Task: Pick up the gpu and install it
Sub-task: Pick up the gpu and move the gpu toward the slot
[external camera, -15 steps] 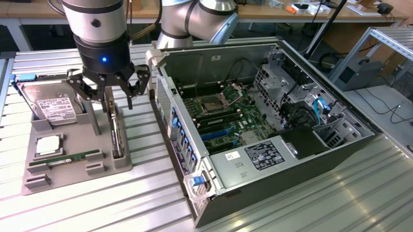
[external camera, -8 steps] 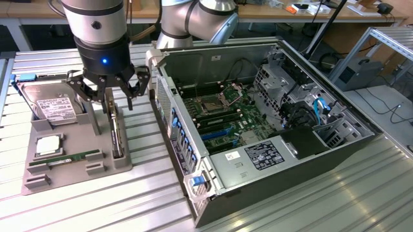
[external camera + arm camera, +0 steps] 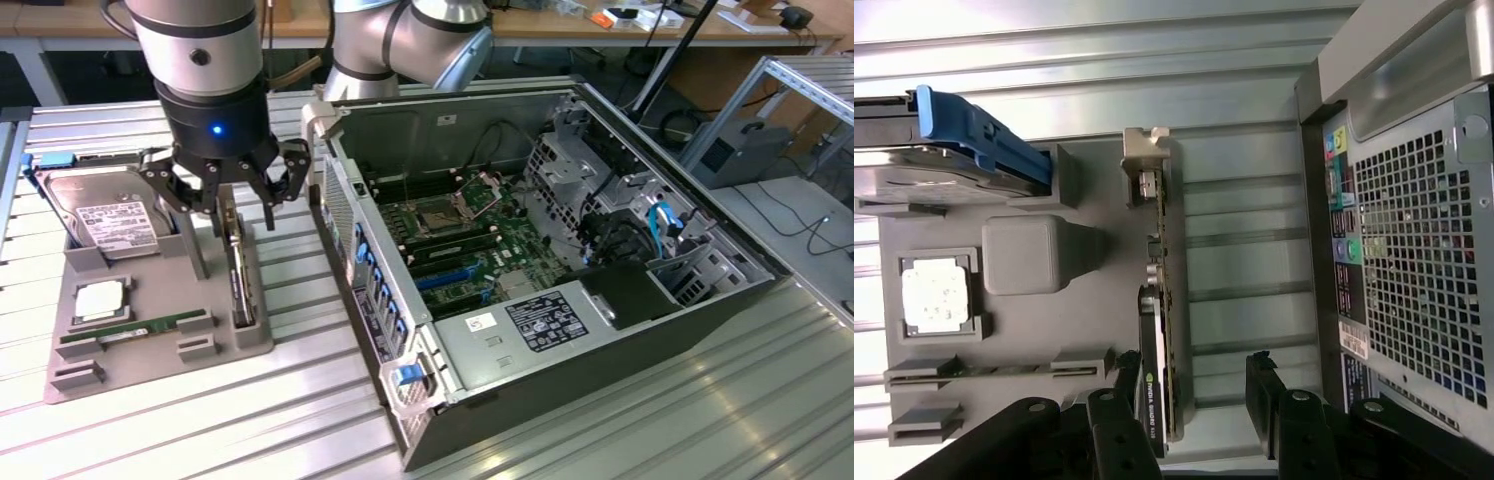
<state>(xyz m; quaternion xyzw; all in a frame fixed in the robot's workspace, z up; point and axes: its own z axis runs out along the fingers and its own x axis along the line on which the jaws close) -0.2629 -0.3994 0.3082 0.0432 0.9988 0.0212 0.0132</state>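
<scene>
Hovering, jaws spread wide open, straddling the gpu (image 3: 242,285) standing on edge in the gray holder (image 3: 147,365).

Ribbed metal tabletop (image 3: 601,420) — wooden workbench (image 3: 54,20) behind, aluminium frame (image 3: 801,65) beside.

The grey moulded tray (image 3: 160,340) lies on the ribbed metal bench (image 3: 267,430), at the exterior view's left of the open black computer case (image 3: 601,400). Along the tray's right side the thin dark gpu card (image 3: 242,275) stands on edge, beneath the black end effector (image 3: 240,222).
</scene>
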